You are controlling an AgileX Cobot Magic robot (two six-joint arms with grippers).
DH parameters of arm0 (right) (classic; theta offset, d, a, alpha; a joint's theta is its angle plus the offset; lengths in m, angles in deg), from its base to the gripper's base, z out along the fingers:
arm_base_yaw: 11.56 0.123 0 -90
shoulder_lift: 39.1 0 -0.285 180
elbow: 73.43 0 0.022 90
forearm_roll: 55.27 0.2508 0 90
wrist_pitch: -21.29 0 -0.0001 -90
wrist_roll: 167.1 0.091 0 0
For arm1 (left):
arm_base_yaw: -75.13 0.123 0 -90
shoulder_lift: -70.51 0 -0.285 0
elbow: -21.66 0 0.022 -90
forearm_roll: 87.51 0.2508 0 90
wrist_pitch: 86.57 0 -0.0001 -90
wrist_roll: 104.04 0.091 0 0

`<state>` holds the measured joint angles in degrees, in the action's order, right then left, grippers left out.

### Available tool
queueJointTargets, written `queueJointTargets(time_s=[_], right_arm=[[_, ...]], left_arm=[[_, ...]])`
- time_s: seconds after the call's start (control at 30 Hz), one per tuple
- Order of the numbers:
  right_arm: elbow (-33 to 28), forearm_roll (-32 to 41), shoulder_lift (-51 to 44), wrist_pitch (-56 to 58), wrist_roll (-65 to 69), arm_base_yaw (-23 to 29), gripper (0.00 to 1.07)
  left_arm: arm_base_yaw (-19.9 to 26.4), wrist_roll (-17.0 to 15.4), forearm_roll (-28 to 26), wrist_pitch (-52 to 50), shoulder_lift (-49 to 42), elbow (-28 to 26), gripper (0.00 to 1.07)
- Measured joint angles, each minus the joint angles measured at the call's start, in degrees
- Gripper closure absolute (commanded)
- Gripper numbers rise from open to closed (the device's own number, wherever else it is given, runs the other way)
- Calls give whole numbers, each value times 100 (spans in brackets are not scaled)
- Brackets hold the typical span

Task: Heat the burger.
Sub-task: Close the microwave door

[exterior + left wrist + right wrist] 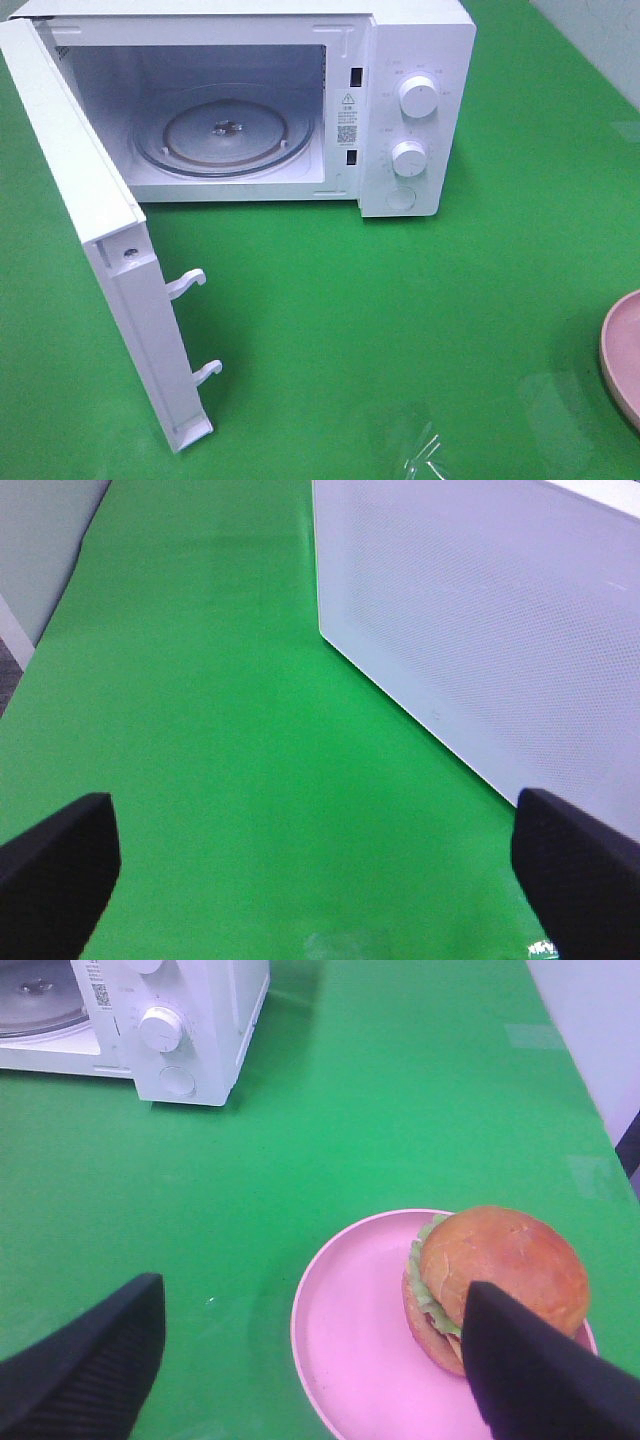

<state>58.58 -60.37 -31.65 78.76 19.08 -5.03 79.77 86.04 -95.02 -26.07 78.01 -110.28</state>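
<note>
From the high camera, the microwave (300,100) stood at the twelve o'clock side of the green table (420,330) with its door (90,240) swung fully open toward seven o'clock. The glass turntable (225,135) inside lay bare. Only the rim of the pink plate (622,355) showed, at four o'clock by the frame's edge; the burger and both arms were out of this view. Judging by this, the door-opening step was done and fetching the burger was in hand.

In the left wrist view, the left tool (320,875) was released, its jaws spread wide over bare table and grasping nothing. The perforated outer face of the door (480,630) stood near it at two o'clock in that picture.

In the right wrist view, the right tool (320,1360) was also spread wide and empty, poised over the plate (340,1340). The burger (490,1280) sat on the plate's far half, and one finger (530,1370) overlapped its near edge; whether it touched could not be told. The next move probably called for centring the jaws around the bun, closing gently, then carrying it toward the cavity at ten o'clock. The open table between looked free; the door's latch hooks (185,285) and the cavity's low lip seemed the likeliest snags.
</note>
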Motion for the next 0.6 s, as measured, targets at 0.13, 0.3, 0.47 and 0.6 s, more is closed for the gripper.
queueJointTargets(time_s=[0.13, 0.3, 0.47, 0.6], right_arm=[[-17, 0, 0, 0, 0, 0, 31], [-11, 0, 0, 0, 0, 0, 31], [-11, 0, 0, 0, 0, 0, 31], [-11, 0, 0, 0, 0, 0, 31]], left_arm=[[0, 0, 0, 0, 0, 0, 7], [0, 0, 0, 0, 0, 0, 7], [0, 0, 0, 0, 0, 0, 7], [0, 0, 0, 0, 0, 0, 7]])
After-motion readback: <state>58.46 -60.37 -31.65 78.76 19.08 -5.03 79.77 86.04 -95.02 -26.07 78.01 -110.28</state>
